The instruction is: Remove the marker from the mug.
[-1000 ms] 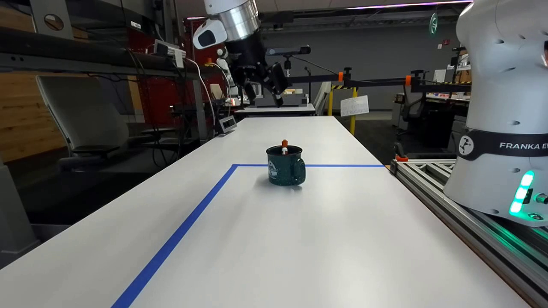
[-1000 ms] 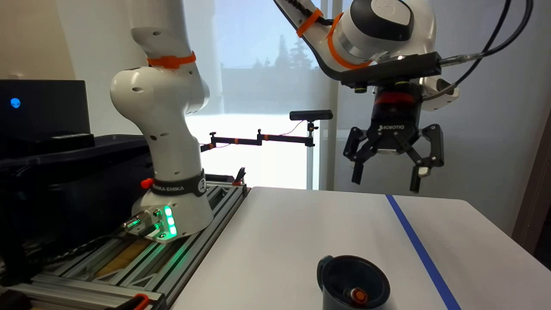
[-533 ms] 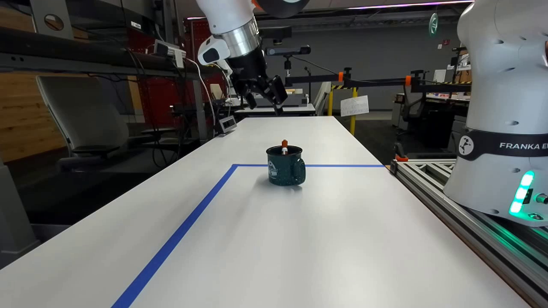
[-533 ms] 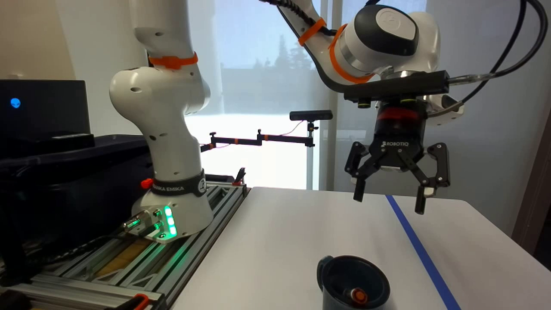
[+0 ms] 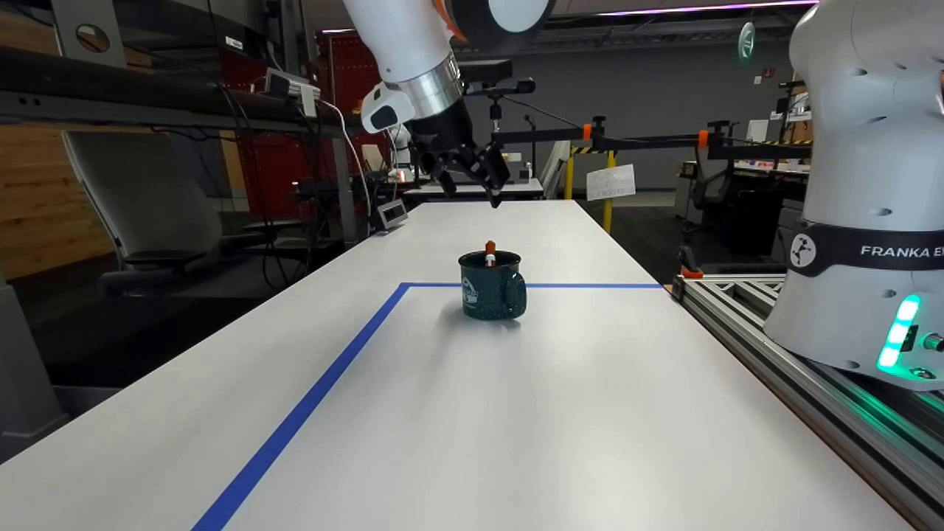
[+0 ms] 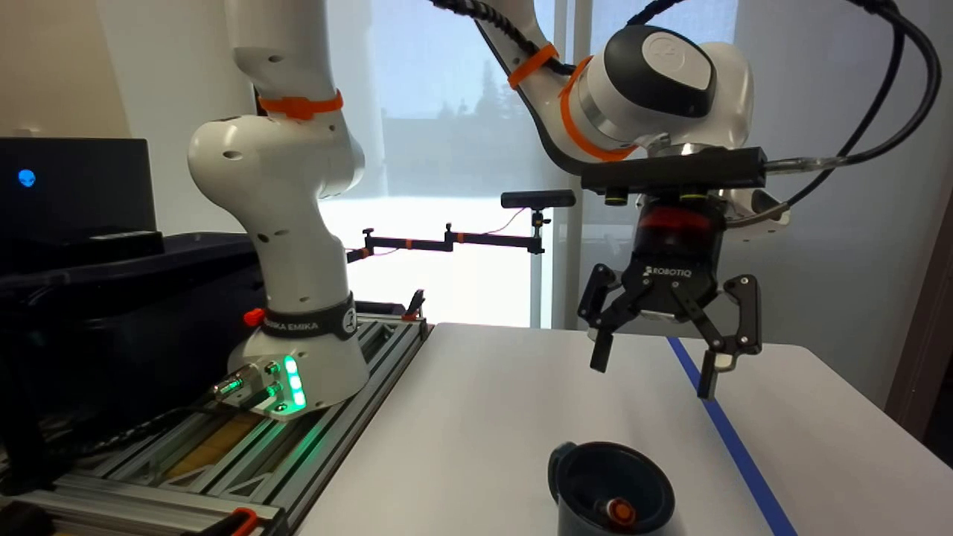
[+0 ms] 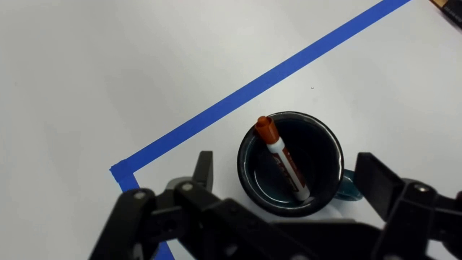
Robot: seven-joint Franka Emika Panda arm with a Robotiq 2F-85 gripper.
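We see the marker (image 7: 286,163) leaning inside the mug (image 5: 488,296), w/ its orange cap (image 7: 267,131) up. The mug stands upright on the worktop (image 5: 590,405) & our gripper (image 6: 653,378) hangs higher, w/ 2 jaws wide apart.

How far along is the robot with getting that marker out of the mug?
Done: nothing visible yet; the marker leans inside the mug, cap end up. In hand: at most the reach, it seems; the gripper hangs open and empty, higher than the mug. Remaining: closing on the marker, lifting it clear and probably setting it down.
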